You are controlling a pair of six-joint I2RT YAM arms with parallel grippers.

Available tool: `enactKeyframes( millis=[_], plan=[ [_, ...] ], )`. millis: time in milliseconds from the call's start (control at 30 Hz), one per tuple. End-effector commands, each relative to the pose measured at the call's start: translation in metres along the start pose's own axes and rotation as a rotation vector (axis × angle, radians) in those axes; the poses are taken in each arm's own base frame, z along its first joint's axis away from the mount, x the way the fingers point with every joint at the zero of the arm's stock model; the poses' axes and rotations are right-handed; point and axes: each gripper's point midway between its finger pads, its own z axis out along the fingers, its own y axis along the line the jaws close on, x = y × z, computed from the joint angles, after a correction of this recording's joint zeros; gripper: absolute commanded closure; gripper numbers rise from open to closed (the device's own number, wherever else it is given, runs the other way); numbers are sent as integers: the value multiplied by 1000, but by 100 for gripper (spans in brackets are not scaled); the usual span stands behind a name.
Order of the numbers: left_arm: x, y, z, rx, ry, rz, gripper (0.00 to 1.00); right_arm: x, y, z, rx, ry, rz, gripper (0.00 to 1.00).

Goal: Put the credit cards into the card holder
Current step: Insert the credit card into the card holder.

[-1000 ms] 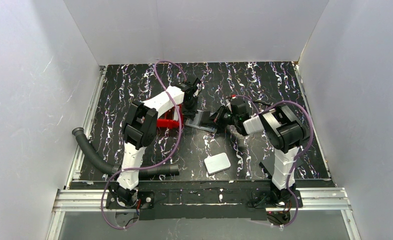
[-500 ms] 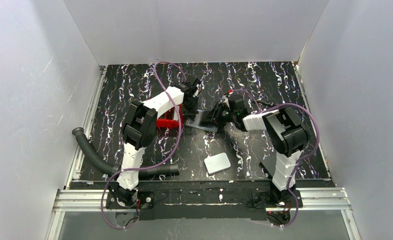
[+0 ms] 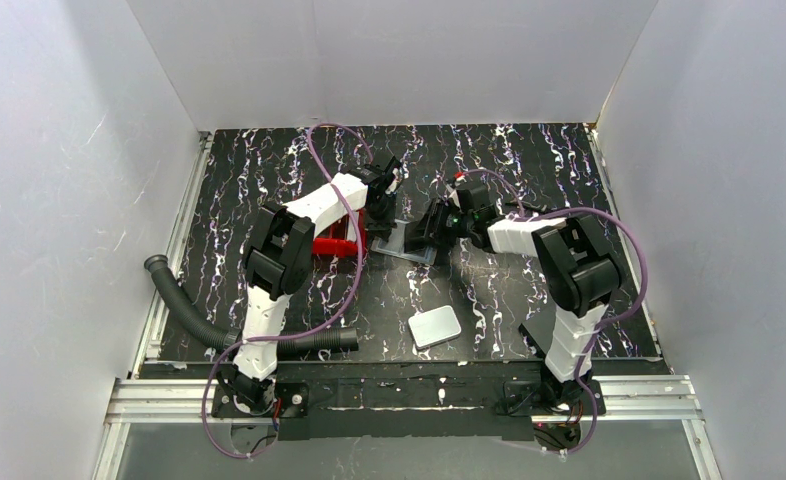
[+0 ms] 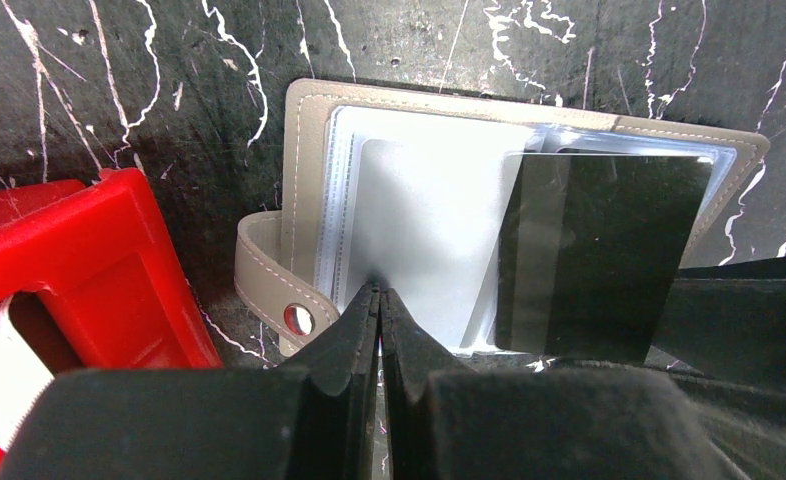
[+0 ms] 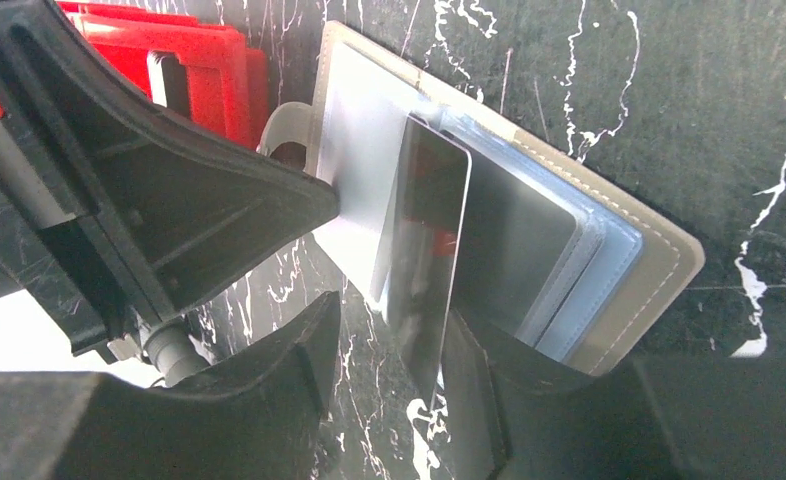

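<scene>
Okay, card holder (image 4: 304, 180): lies open and flat on the table (image 3: 269, 170), mid-table, just right of the red tray (image 4: 99, 260). Tan cover, stack of clear sleeves inside.
Credit card (image 5: 424, 250): dark glossy one, tilted up off the sleeves. Its far end seems partly tucked among them and its near end sits between my right fingers. Not fully seated, I judge.
Left gripper (image 4: 379, 300): clenched tight, tips at the near edge of a sleeve. It looks like it pins or pinches that leaf; I cannot tell which.
Right gripper (image 5: 394, 345): jaws apart, released. The card leans toward one finger, with a clear gap to the other.
Card handling: light, thin, stiff, slick. I expect it to skate on the plastic and tip if left leaning. I'd take it by the two flat faces near the free short edge and push along its length.
Holder handling: light, with soft floppy sleeves, and likely slides on the table. It needs the left arm to steady it while I push.
Risk: the card catches on a sleeve lip, or slips between sleeves instead of into a pocket.
Other: white slab (image 3: 435, 327) near the front, well apart; not a card.
</scene>
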Motion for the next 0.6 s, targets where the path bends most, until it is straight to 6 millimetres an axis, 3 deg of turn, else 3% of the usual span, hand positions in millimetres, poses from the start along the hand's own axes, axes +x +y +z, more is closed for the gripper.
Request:
enactKeyframes(
  millis=[0,133,267,567],
  plan=[
    [15,1,-7,-6,39,16,99,10,-16,10,1,31,72,54],
    [15,-1,-8,0,39,14,99,7,-12,11,-30,-6,132,74],
    [15,-1,-9,2,40,14,99,5,-15,15,-38,-38,173,84],
    [15,-2,-9,8,40,12,99,9,-15,26,-38,-89,190,92]
  ],
)
